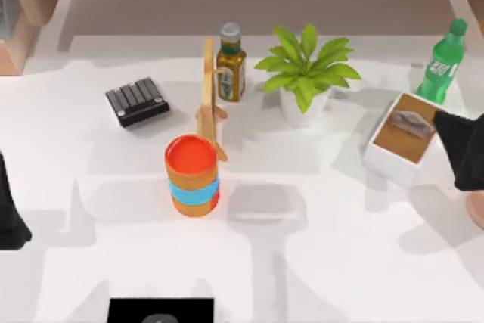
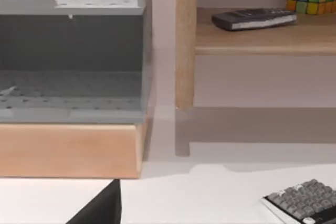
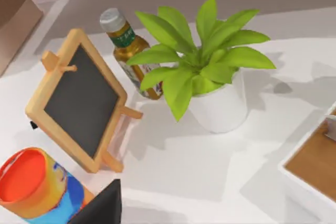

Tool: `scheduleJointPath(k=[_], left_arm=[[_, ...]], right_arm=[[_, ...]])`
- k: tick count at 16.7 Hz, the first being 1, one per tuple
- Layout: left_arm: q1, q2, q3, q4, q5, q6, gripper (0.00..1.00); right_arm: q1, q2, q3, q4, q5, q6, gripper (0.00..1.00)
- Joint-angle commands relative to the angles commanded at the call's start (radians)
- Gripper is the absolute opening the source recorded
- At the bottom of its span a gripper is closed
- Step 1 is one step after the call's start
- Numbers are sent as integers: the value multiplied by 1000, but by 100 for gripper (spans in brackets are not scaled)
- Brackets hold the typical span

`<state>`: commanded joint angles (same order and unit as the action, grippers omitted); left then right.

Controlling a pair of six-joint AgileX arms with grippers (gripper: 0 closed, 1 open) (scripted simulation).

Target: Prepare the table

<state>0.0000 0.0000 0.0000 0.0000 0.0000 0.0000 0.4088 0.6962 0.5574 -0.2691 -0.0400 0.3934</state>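
The white worktop (image 1: 318, 262) fills most of the top view. At its centre stands an orange cup (image 1: 193, 175) with a blue band, a small wooden easel blackboard (image 1: 209, 100) seen edge-on just behind it. Farther back are a bottle (image 1: 231, 63), a potted plant (image 1: 306, 73), a green bottle (image 1: 442, 62) and a keypad (image 1: 137, 100). A white box (image 1: 404, 138) at right holds something grey, perhaps tissue. The left arm (image 1: 9, 209) and right arm (image 1: 463, 149) are cut off at the frame edges; whether either pincer is spread, I cannot tell.
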Motion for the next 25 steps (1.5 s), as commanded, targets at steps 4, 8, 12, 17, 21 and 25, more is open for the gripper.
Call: scheduleJointPath(k=[4, 8, 12, 17, 21, 25], left_arm=[[0, 0, 0, 0, 0, 0, 100], [0, 0, 0, 0, 0, 0, 100], [0, 0, 0, 0, 0, 0, 100], [0, 0, 0, 0, 0, 0, 100], [0, 0, 0, 0, 0, 0, 100], [0, 0, 0, 0, 0, 0, 100]], right_arm=[[-168, -94, -152, 182, -41, -21, 100], [-330, -111, -275, 379, -99, 10, 100], [-493, -46, -361, 598, -178, 101, 100], [-694, 140, -444, 892, -306, 288, 100], [-839, 355, -472, 1132, -418, 485, 100], [-974, 600, -444, 1373, -521, 699, 100]])
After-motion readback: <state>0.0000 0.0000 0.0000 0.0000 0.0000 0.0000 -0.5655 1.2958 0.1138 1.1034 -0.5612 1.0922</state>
